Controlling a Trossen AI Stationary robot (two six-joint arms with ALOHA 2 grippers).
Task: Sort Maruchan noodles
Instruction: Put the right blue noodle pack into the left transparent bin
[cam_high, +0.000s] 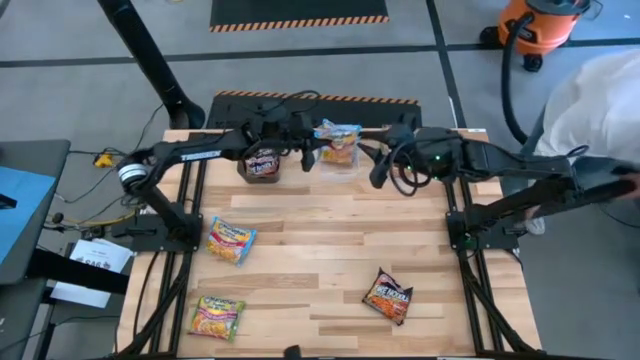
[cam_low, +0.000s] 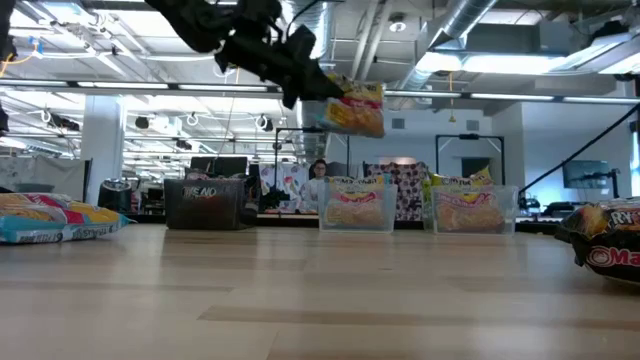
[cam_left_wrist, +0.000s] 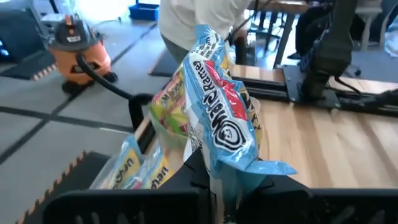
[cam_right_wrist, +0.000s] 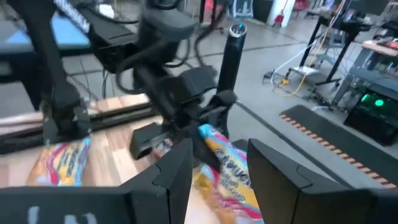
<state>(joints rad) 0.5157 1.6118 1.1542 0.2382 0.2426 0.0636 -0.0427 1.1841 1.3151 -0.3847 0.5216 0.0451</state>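
Note:
A blue-edged Maruchan packet (cam_high: 338, 140) hangs in the air at the table's far edge, above a clear tub (cam_low: 356, 208), with my left gripper (cam_high: 308, 150) shut on it. My right gripper (cam_high: 378, 170) stands open just to the packet's right, holding nothing; its wrist view looks past its own fingers at the packet (cam_right_wrist: 227, 165). Three more packets lie flat on the table: a blue-edged one (cam_high: 231, 240), a green-and-yellow one (cam_high: 216, 317) and a dark maroon one (cam_high: 388, 296). My left gripper pinches the packet's near end (cam_left_wrist: 214, 171) between its two fingers, coming nearly level from the table's left. The packet (cam_low: 350, 108) sticks out beyond the fingertips, tilted and lifted clear of the tub below it.
A black box (cam_high: 262, 165) holding dark packets stands at the far edge left of the tub. A second clear tub (cam_low: 470, 210) with packets stands right of the first. A person in white (cam_high: 600, 100) is beyond the table's far right corner, near an orange vacuum (cam_high: 540, 25).

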